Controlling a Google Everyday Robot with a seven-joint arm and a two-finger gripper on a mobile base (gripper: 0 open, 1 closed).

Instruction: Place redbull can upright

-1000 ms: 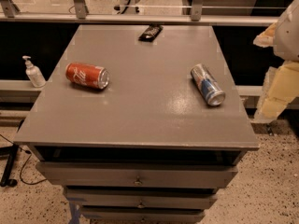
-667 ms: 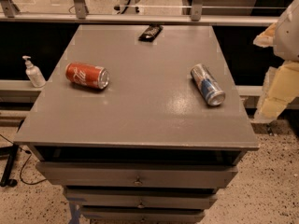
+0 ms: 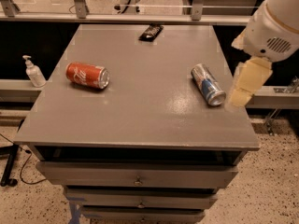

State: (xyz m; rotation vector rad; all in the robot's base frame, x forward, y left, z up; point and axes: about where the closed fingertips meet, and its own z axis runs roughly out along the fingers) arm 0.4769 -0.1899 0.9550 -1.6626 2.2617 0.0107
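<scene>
Redbull can [image 3: 208,84] lying on its side, at 3 o'clock on the tabletop [image 3: 145,111].
I see the gripper [image 3: 247,84] just beside it, past the right edge; whether it is open or closed I cannot tell. A red soda can [image 3: 87,75] lies at 9 o'clock.

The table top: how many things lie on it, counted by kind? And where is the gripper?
Drink cans: 2, the redbull can and the red soda can, both on their sides
Dark flat object: 1, at the far edge
Total: 3
The gripper is at the right edge of the table, beside the redbull can.
</scene>
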